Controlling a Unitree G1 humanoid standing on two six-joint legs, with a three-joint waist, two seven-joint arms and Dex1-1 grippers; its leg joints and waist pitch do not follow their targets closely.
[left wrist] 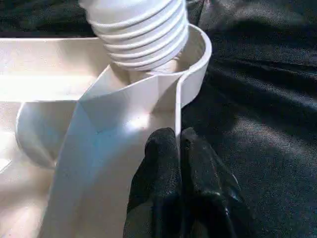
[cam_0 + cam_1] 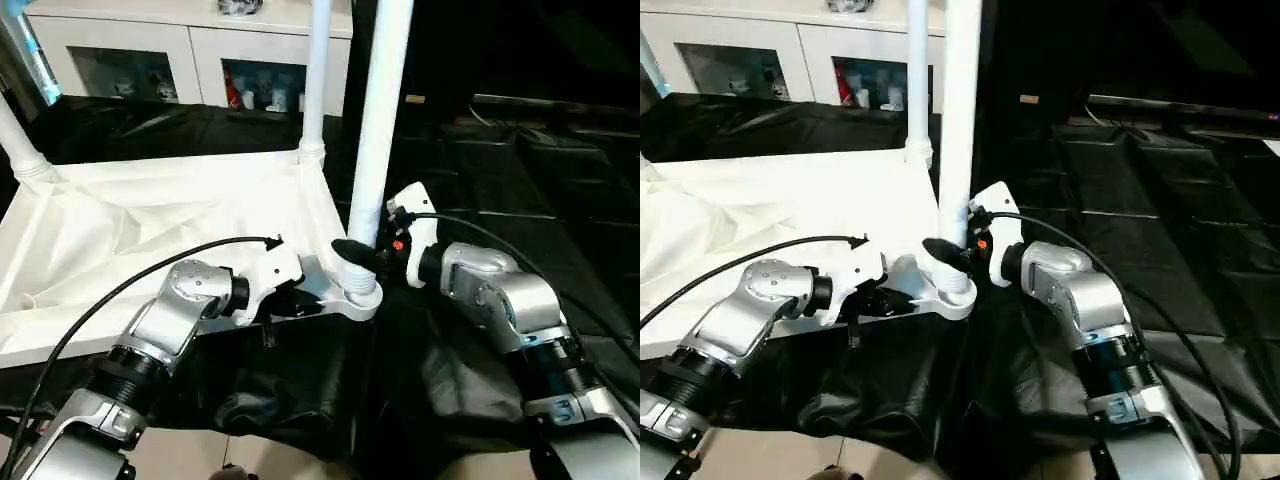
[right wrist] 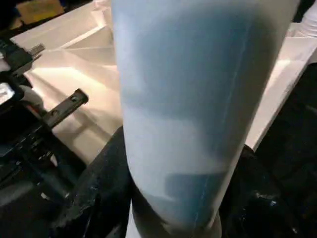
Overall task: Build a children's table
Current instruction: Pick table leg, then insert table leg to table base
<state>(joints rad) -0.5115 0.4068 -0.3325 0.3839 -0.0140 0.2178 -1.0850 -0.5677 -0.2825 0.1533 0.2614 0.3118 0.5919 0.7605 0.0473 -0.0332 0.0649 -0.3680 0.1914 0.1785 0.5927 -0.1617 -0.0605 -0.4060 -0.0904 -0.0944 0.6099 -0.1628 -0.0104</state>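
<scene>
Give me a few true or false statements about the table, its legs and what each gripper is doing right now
1. The tabletop lies underside up. True.
2. The right gripper grips the near leg just above its socket. True.
3. The left gripper is wide open. False: its fingers are shut together at the tabletop's edge wall by that socket.
4. The near leg lies flat on the black cloth. False: it stands upright in the socket.
5. A white cabinet stands behind the table. True.

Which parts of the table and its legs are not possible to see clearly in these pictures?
- Near leg: its top is cut off by the picture edge in both eye views.
- Its threaded end: how deep it sits is hidden inside the corner socket.
- Tabletop: its left part is cut off by the picture edge.
</scene>
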